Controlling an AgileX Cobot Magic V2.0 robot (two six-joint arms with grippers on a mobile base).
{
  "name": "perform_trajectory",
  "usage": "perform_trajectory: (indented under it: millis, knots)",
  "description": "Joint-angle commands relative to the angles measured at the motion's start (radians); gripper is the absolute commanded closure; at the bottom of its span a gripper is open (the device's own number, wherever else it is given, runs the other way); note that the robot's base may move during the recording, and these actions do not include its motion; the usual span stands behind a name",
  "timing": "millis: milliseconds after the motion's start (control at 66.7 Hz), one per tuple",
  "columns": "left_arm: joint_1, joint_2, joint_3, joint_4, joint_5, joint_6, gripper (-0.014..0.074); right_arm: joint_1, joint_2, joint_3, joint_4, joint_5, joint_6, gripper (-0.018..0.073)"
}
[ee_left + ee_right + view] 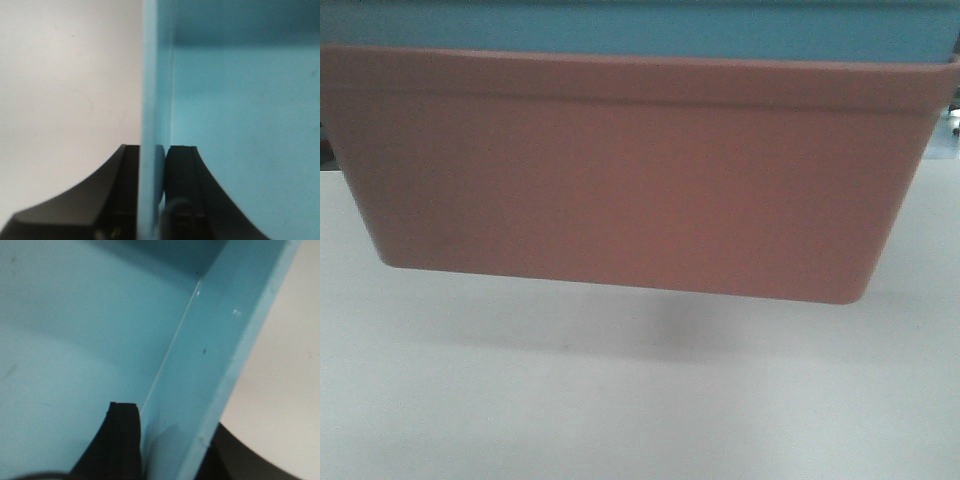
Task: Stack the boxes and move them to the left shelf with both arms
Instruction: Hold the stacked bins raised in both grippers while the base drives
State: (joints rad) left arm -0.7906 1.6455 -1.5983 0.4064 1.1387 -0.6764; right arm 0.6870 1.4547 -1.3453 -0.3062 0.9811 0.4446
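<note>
The salmon pink box fills the front view, close to the camera, with a soft shadow on the white table below it. The light blue box sits nested inside it, and only its rim shows above. My left gripper is shut on the light blue box's side wall, one finger inside and one outside. My right gripper is shut on the opposite wall of the light blue box in the same way. The left shelf is out of view.
The white table shows beside the box in both wrist views. At the far right edge of the front view a small bit of clutter peeks past the pink box.
</note>
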Motion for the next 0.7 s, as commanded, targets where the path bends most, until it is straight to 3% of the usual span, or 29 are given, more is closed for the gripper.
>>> perform_trajectory:
  millis: [0,690]
  knots:
    - [-0.039,-0.038,-0.043,-0.138,-0.225,-0.01,0.0599,0.032,-0.028,-0.048,0.092,-0.244,0.008,0.0504]
    - [-0.039,-0.038,-0.043,-0.138,-0.225,-0.01,0.0599,0.032,-0.028,-0.048,0.092,-0.244,0.008,0.0504]
